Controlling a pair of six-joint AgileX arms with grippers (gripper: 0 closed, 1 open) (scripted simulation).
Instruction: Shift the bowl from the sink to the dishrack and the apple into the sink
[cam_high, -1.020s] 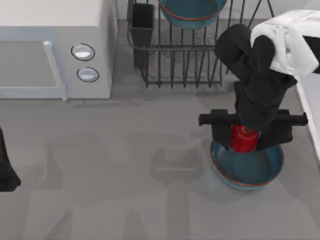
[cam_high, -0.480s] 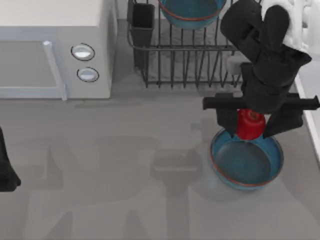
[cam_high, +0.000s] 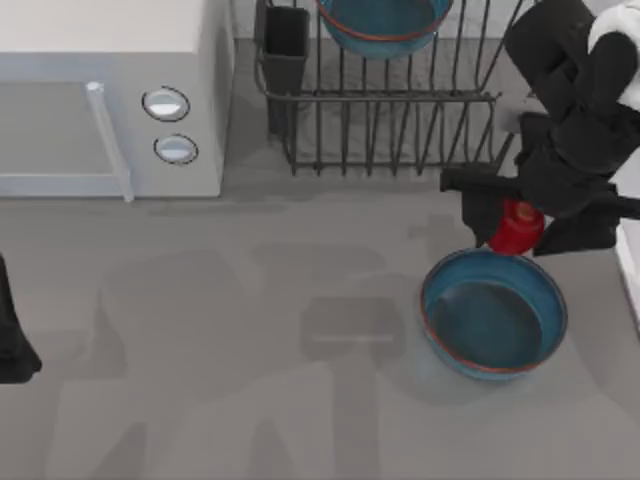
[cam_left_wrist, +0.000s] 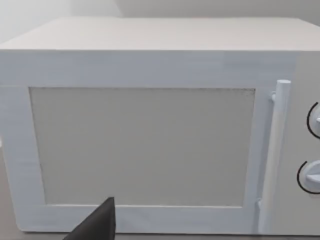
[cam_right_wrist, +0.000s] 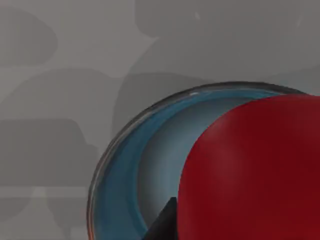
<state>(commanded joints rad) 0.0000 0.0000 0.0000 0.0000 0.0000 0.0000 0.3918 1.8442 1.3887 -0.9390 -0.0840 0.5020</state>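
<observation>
Fingers of the right gripper (cam_high: 517, 222) are being clenched on the glossy red apple (cam_high: 516, 228), just beyond a round blue bowl (cam_high: 494, 325) on the table. Its twin (cam_high: 383, 26) is being cradled in the wire dishrack (cam_high: 385, 125).

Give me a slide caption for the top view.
Right pincer carries the apple from the table bowl toward the right edge, beside the dishrack.

apple (cam_high: 516, 227) half hidden by right pincer (cam_high: 530, 228)
</observation>
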